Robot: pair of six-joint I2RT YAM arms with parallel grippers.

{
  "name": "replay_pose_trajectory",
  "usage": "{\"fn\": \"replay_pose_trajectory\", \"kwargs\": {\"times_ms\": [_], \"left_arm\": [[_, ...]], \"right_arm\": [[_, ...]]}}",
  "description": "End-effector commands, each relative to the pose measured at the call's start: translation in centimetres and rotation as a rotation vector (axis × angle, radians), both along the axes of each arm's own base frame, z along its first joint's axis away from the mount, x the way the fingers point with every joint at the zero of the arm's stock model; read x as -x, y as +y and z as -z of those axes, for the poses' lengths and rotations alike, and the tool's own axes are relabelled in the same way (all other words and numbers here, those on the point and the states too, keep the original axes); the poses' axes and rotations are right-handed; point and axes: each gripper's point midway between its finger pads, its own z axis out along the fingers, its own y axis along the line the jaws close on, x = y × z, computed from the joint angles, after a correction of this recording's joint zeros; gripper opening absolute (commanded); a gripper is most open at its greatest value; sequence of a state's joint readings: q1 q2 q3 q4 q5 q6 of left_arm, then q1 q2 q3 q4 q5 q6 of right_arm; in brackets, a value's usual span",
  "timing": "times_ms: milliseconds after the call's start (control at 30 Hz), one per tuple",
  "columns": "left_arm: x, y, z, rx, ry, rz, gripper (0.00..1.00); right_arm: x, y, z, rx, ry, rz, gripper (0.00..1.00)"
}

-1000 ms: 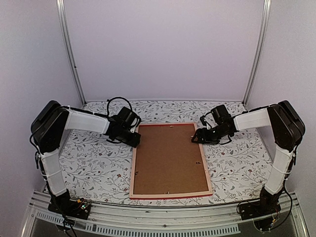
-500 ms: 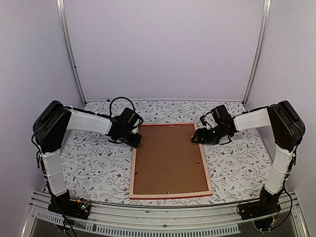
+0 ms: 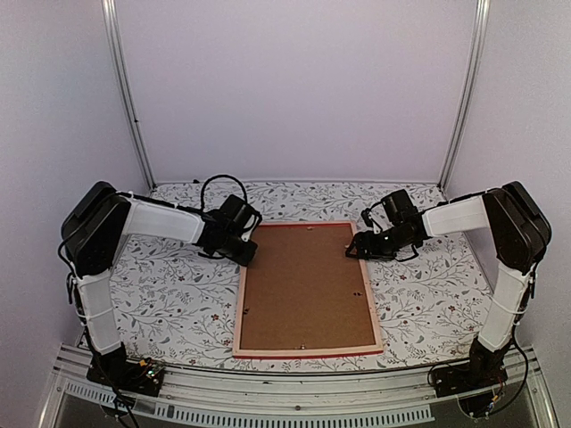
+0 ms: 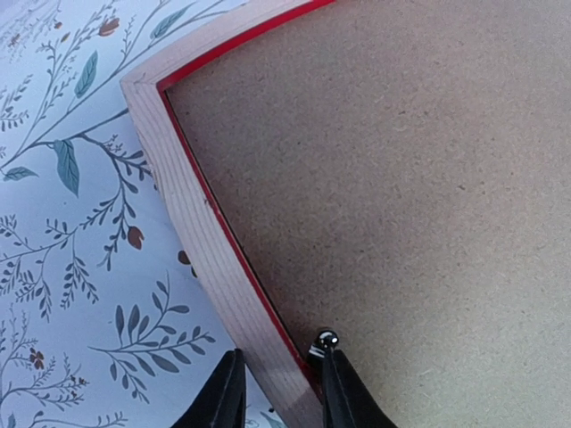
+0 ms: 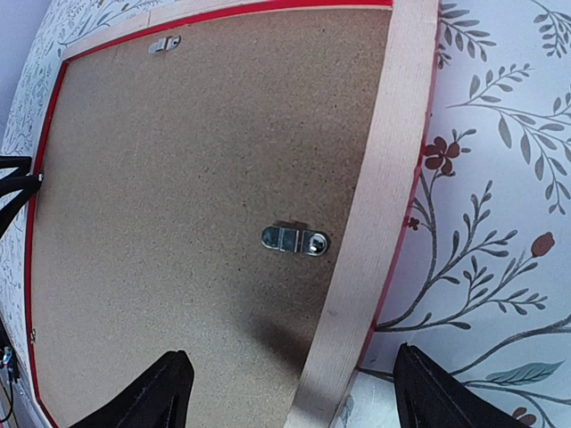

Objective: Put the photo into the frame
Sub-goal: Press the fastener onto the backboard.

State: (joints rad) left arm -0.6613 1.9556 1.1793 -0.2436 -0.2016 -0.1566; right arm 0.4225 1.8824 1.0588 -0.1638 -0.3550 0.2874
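Two arms are working the job, one at each long side of the frame [image 3: 308, 352].

Left side: the left gripper [image 4: 280, 379] sits at the far-left part of the frame. Its fingers straddle the pale wood rail, one on the table [image 3: 169, 294] side and one on the board side. The gaps to the rail are very narrow. I cannot tell whether it is clamped on the rail or just short of it.

Centre: the frame lies face down and flat on the table, with a thin red line at its inner edge. The backing board [image 3: 305, 285] sits inside it and fills the opening. The photo is not visible in any view. If it is loaded, it is hidden under the board; that is a judgement only.

Right side: a metal turn clip [image 5: 295, 239] lies on the board close to the right rail. The right gripper [image 5: 290, 361] stands with jaws wide apart across that rail, touching nothing.

Progress: the board is seated, so insertion is probably done. Left to do, likely: secure the clips, then turn the frame face up.
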Motion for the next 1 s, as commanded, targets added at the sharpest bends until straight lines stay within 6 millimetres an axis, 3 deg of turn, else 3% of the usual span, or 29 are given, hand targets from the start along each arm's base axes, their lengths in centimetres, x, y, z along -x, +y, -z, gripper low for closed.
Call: {"fn": "replay_pose_trajectory", "kwargs": {"times_ms": [0, 300, 533, 633, 767, 967], "left_arm": [[-0.6, -0.5, 0.3, -0.015, -0.019, 0.030, 0.28], [-0.8, -1.1, -0.1, 0.016, -0.034, 0.055, 0.22], [-0.3, -1.2, -1.5, 0.081, -0.031, 0.032, 0.56], [0.4, -1.2, -2.4, 0.120, -0.025, 0.028, 0.65], [2.2, -1.1, -3.1, 0.163, 0.011, 0.027, 0.68], [7.4, -0.9, -3.4, 0.183, 0.073, 0.050, 0.71]], "right_arm": [[2.7, -1.5, 3.9, 0.066, 0.131, 0.004, 0.82], [2.5, -1.4, 3.8, 0.066, 0.127, 0.003, 0.82], [2.5, -1.4, 3.6, 0.065, 0.125, 0.001, 0.82], [2.5, -1.4, 3.6, 0.066, 0.126, 0.001, 0.82], [2.5, -1.4, 3.6, 0.067, 0.125, 0.002, 0.82], [2.5, -1.4, 3.5, 0.066, 0.123, 0.002, 0.82]]}}
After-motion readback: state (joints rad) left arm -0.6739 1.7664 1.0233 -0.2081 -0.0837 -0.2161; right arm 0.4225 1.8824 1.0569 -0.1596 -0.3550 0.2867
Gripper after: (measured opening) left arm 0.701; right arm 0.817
